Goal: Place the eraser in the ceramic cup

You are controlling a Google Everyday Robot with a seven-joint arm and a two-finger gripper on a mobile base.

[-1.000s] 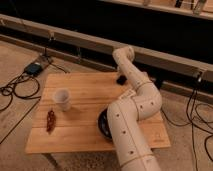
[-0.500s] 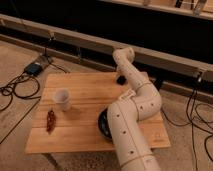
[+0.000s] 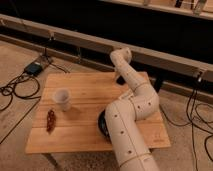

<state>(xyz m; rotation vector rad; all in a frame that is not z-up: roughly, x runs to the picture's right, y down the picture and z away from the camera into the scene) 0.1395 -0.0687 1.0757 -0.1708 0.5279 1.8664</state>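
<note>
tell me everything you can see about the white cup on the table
The ceramic cup is small and plain white, with no handle showing, and tapers towards its base. It stands upright, mouth up, on the left part of the wooden table, touching only the tabletop. Nothing sticks out of it. A reddish-brown object lies apart from it, nearer the front edge. The gripper is well away, at the table's far edge.

Legible text, labels, brands, numbers: none is showing on the wooden table [image 3: 85, 127], the ceramic cup [image 3: 62, 99] or the white arm [image 3: 131, 112]. The gripper [image 3: 119, 78] is hanging over the table's far edge, bearing no readable marking.
</note>
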